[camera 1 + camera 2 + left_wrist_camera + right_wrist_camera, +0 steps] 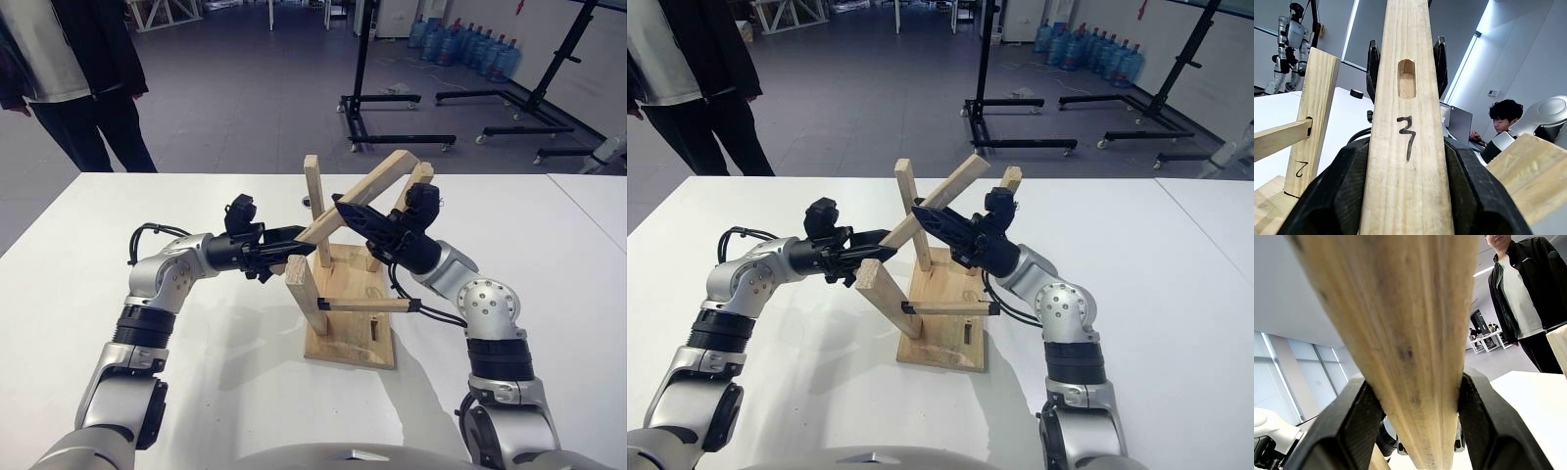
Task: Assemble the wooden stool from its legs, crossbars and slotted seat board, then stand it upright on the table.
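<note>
Seat board [355, 343] lies flat on the table [196, 382], between my two arms. One leg [314, 211] stands up from its far left part. A second leg [306, 294] leans at the near left corner, and a crossbar [377, 305] runs from it toward my right arm. I can't tell what the bar's far end meets. A third leg [422, 176] pokes up behind my right wrist, mostly hidden.

Slanted leg [384, 174] hangs over the board, low end to my left and high end up to my right, crossing in front of the upright one. Left gripper [294, 238] is clamped on its low end. In the left wrist view the wood sits tight between both fingers [1342, 196], slot [1406, 78] facing the camera. Right gripper [345, 208] comes in from the other side and bites the same leg a little higher. In its wrist view the fingers [1484, 426] are pressed against both faces of the wood, no gap.
</note>
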Available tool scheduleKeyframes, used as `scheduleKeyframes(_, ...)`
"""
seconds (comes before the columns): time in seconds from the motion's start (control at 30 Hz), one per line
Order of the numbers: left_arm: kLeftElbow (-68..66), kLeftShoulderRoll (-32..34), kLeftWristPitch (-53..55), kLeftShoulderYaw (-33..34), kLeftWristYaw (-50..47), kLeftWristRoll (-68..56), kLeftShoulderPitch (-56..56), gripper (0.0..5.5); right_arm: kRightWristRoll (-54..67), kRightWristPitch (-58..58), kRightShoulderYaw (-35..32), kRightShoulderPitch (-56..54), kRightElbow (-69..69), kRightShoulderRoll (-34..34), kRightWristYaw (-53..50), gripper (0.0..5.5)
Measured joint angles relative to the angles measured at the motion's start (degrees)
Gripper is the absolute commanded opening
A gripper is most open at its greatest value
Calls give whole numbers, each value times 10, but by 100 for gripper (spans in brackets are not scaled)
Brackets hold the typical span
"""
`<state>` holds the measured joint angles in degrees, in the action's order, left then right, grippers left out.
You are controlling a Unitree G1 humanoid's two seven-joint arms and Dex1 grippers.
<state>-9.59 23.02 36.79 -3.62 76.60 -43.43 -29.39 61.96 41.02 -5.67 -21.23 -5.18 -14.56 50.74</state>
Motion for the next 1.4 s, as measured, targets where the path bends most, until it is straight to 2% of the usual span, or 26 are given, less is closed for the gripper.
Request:
scheduleKeyframes(0.1, 0, -2, -8, 0, 0, 11, 0, 205, -3, 1, 0, 0, 0, -4, 4, 213)
scheduleKeyframes(0.13, 1, -2, -12, -1, 0, 15, 0, 241, -5, 0, 1, 0, 0, -4, 4, 213)
scheduleKeyframes(0.27, -7, -15, -17, 2, -20, 22, 0, 296, -35, -23, 1, 0, -5, -7, 13, 211)
scheduleKeyframes(0.47, -8, 1, -3, 53, -57, 13, 1, 381, -83, -86, -25, 37, -48, -53, 42, 207)
scheduleKeyframes(0.63, 40, 21, 6, 117, -89, -15, 43, 381, -90, -87, -79, 106, -60, -147, 104, 207)
scheduleKeyframes(0.8, 122, 23, 19, 163, -141, -58, 99, 381, -115, -92, -111, 176, -3, -232, 189, 207)
scheduleKeyframes(1.2, 161, 29, 35, 192, -189, -109, 113, 381, -162, -159, -91, 218, -1, -253, 254, 205)
scheduleKeyframes(1.4, 173, 34, 45, 186, -195, -118, 106, 381, -193, -190, -70, 212, -26, -301, 275, 205)
